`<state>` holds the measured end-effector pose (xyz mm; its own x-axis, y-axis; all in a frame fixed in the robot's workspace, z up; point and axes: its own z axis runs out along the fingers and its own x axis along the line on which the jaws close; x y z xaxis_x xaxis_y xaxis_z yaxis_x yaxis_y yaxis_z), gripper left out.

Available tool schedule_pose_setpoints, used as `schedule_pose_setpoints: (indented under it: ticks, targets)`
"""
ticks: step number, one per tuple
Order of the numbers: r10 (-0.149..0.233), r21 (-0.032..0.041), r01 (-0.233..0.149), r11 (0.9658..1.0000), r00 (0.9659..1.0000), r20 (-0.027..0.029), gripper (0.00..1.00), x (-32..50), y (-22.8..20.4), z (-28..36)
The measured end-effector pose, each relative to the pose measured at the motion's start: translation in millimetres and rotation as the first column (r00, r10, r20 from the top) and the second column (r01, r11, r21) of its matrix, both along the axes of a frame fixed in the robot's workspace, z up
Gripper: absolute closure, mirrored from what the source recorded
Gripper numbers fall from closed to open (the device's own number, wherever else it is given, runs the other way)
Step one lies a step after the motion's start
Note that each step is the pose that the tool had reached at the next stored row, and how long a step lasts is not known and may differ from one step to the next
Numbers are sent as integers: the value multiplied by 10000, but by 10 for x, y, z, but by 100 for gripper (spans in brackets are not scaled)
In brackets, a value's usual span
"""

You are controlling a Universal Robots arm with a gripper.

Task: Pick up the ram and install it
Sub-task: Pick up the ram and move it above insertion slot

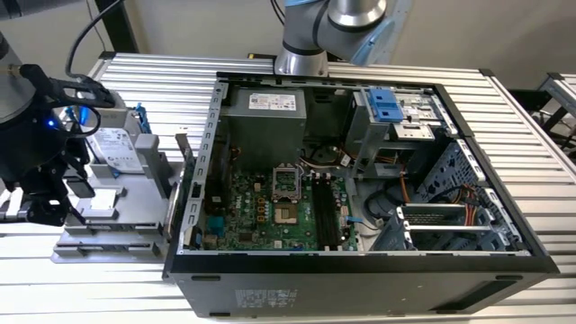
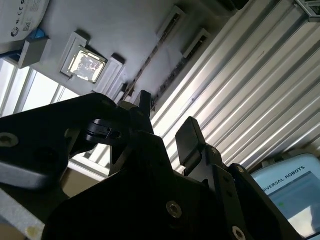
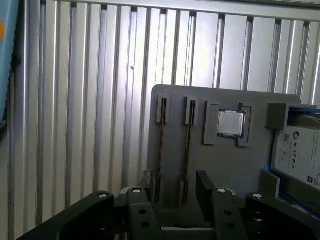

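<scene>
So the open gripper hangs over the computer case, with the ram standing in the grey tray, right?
No. The open gripper is over the grey tray, not the computer case, as the first wrist view shows. The ram does stand in the tray.

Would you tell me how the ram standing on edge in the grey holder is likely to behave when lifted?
The ram looks thin and flat, so probably light and stiff, yet fragile if squeezed askew. Standing on edge in the grey holder, it should lift out straight but would likely tip if released unsupported.
</scene>
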<state>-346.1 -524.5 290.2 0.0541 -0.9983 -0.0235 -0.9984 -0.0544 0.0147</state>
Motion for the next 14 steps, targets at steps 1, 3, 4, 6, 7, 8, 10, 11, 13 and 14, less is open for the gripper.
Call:
schedule_pose_setpoints:
  ticks: [1,3,4,6,7,8,10,11,13,14]
  targets:
    - [0,-1,0,10000,10000,-1,0,0,0,-13]
    - [0,0,0,10000,10000,-1,0,0,0,-42]
    - [0,0,0,10000,10000,0,0,0,0,-55]
    - [0,0,0,10000,10000,-1,0,0,0,-82]
    - [0,0,0,10000,10000,-1,0,0,0,-94]
    - [0,0,0,10000,10000,-1,0,0,0,-106]
    - [-1,1,1,10000,10000,2,0,-2,0,-131]
    - [-2,0,2,10000,10000,2,0,-5,1,-144]
    - [0,-2,0,10000,10000,5,0,-12,1,-170]
    - [-1,-3,1,10000,10000,5,0,-20,0,-182]
